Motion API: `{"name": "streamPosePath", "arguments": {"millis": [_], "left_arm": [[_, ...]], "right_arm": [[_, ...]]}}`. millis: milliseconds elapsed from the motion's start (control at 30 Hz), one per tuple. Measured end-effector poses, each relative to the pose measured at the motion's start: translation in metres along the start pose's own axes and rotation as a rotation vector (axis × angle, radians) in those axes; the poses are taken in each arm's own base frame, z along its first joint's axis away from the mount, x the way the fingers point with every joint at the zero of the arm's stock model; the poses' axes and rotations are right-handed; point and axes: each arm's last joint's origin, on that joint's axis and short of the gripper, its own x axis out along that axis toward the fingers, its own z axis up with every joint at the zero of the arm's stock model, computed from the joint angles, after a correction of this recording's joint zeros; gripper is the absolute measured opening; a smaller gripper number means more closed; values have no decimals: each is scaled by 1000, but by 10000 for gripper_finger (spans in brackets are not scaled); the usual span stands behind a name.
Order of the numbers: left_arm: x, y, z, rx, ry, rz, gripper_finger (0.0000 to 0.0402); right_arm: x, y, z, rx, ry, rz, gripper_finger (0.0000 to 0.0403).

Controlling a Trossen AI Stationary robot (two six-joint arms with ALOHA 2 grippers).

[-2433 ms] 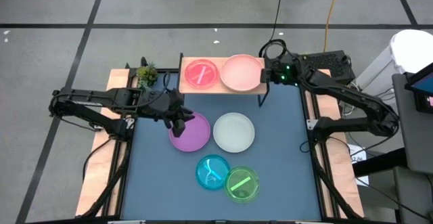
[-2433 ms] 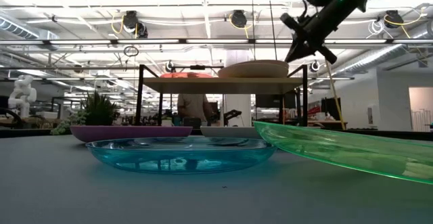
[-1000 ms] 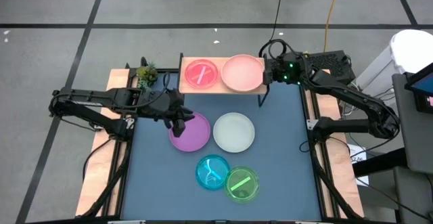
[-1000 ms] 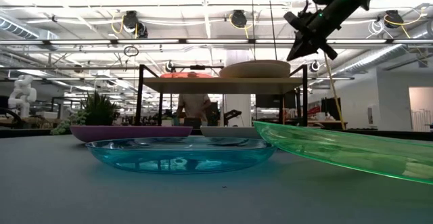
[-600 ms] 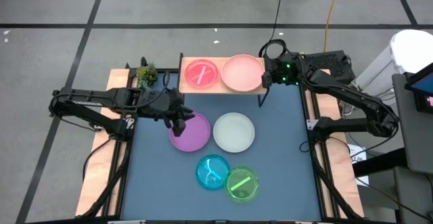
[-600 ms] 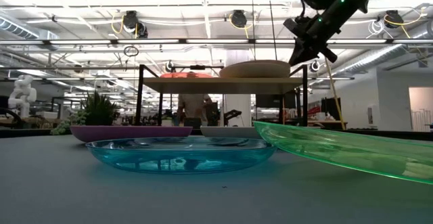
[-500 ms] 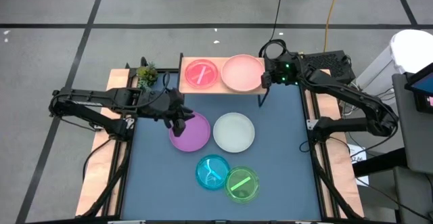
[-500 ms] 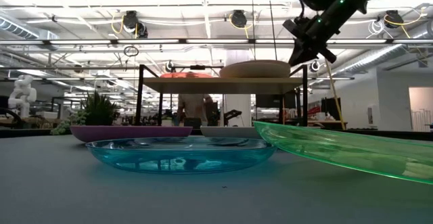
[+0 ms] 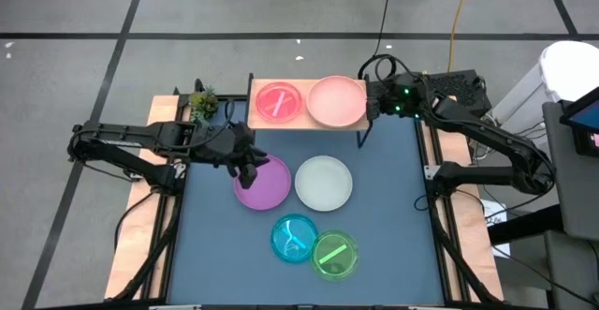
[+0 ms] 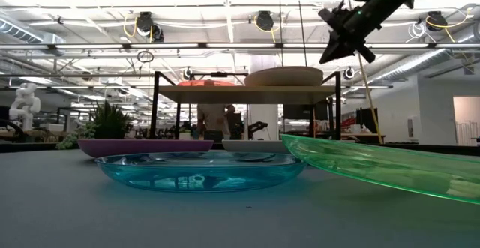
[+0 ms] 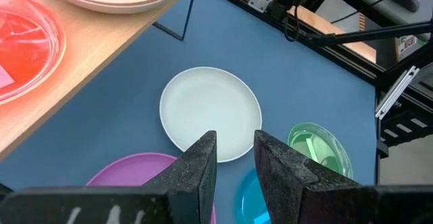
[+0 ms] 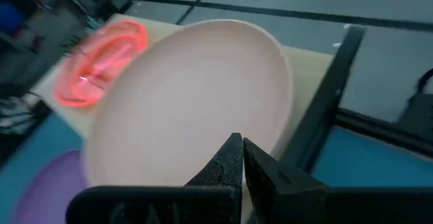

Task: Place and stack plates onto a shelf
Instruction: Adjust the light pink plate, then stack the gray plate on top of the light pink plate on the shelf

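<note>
The shelf (image 9: 304, 124) stands at the table's far edge. On it lie a translucent pink plate (image 9: 278, 101) and a stack of large pale pink plates (image 9: 335, 101). On the table lie the purple plate (image 9: 265, 185), the white plate (image 9: 324, 181), the blue plate (image 9: 295, 237) and the green plate (image 9: 334, 255), which overlaps the blue one. My right gripper (image 12: 241, 143) is shut. It hovers just above the right rim of the pale stack (image 10: 283, 76). My left gripper (image 9: 249, 169) hangs above the purple plate's far left rim, its fingers (image 11: 235, 146) a little apart.
A small green plant (image 9: 202, 100) stands left of the shelf. Wooden side rails (image 9: 150, 216) line both sides of the blue mat. The shelf's black legs (image 10: 156, 106) stand on the mat. Bare mat shows on the near left and along the right side.
My right gripper has drawn back a little from the pale stack, toward the table's right edge and slightly up, staying shut. The pale stack has shifted slightly right; the other plates have not moved.
</note>
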Motion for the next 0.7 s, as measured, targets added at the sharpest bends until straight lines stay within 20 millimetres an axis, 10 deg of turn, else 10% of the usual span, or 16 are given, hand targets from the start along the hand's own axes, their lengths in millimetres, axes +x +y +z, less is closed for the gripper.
{"name": "streamPosePath", "arguments": {"millis": [700], "left_arm": [[39, 13, -45, -10, 117, -5, 104]], "right_arm": [[-58, 58, -70, 295, 429, 182, 0]]}}
